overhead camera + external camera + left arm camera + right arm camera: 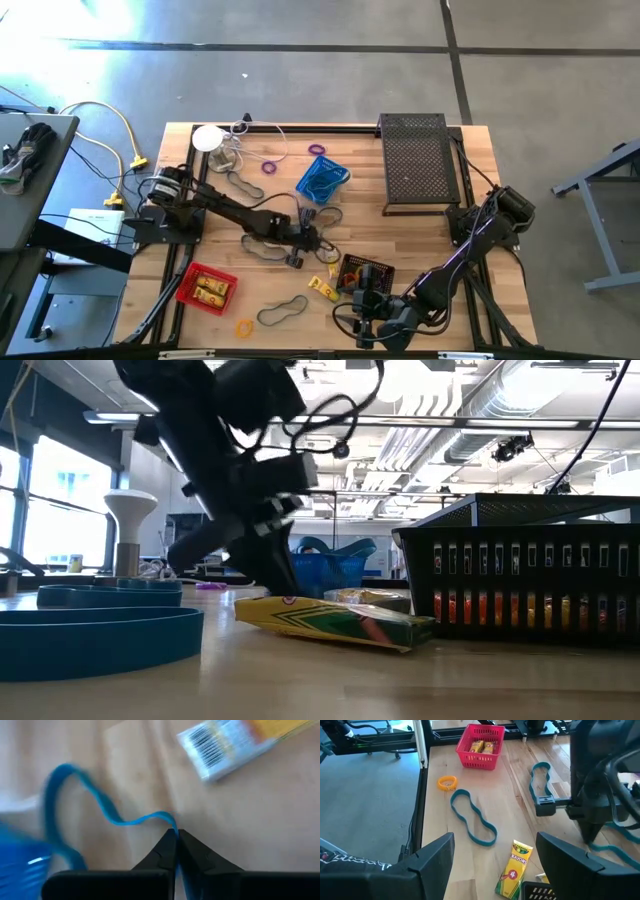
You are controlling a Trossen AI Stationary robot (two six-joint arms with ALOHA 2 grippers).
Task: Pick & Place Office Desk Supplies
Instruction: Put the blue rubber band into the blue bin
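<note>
My left gripper point(318, 243) is at the table's middle, shut on a blue-grey band loop point(75, 805). A yellow crayon box point(235, 745) lies just nearer the front edge than it. More band loops point(283, 312) point(472, 817) lie flat on the wood. There is a blue basket point(322, 178) farther back, a red basket point(207, 287) with yellow boxes at the near left, and a black basket point(365, 275) at the near middle. My right gripper point(495, 840) hovers open near the front edge, with nothing between its fingers. My left gripper pinches one strand of the band loop point(172, 826) between its two fingertips. The fingers come from above, slanting down. The rest of the loop point(60, 785) trails away in slack curves over the tabletop.
A large black mesh tray point(420, 165) sits at the far right and a white round disc point(207, 138) with cables at the far left. Purple rings point(270, 165) lie near the blue basket, and an orange ring point(447, 782) lies near the red basket.
</note>
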